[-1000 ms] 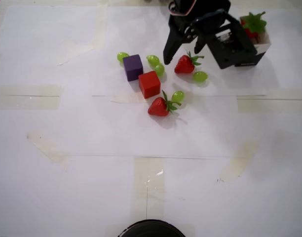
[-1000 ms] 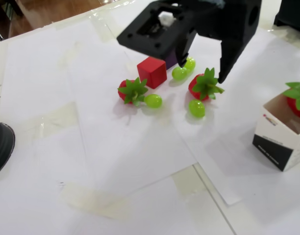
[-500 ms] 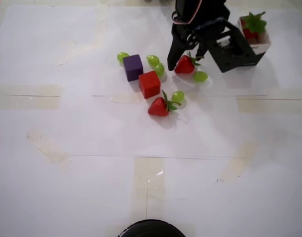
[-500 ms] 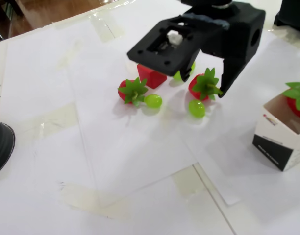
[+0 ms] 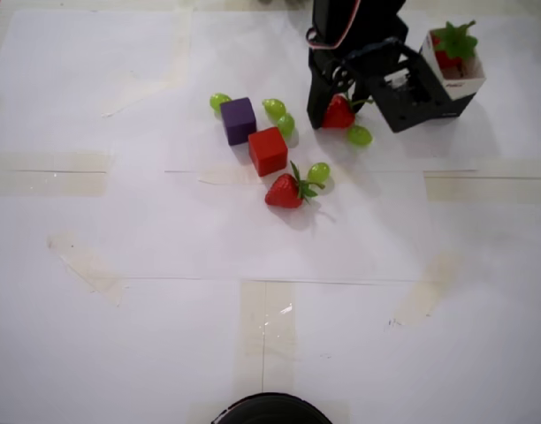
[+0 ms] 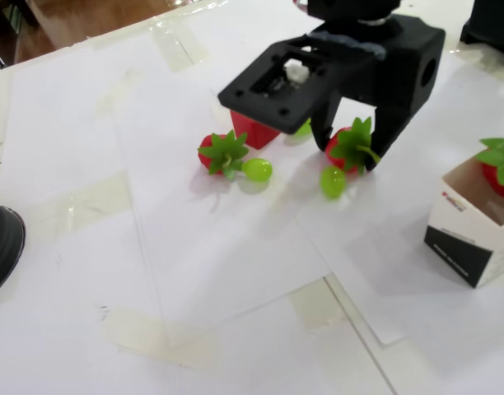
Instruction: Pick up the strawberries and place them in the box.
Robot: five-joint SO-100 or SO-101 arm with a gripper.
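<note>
Red strawberry (image 6: pixel 348 151) half-hidden between gripper (image 6: pixel 351 152) fingers

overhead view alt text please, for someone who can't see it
A black gripper closes around a strawberry beside a box already holding one. Another strawberry, green grapes, a red cube and a purple cube lie on white paper.

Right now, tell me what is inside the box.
The box holds one strawberry, red with its green top poking above the rim. The floor beneath it is hidden, so nothing else can be confirmed inside.
</note>
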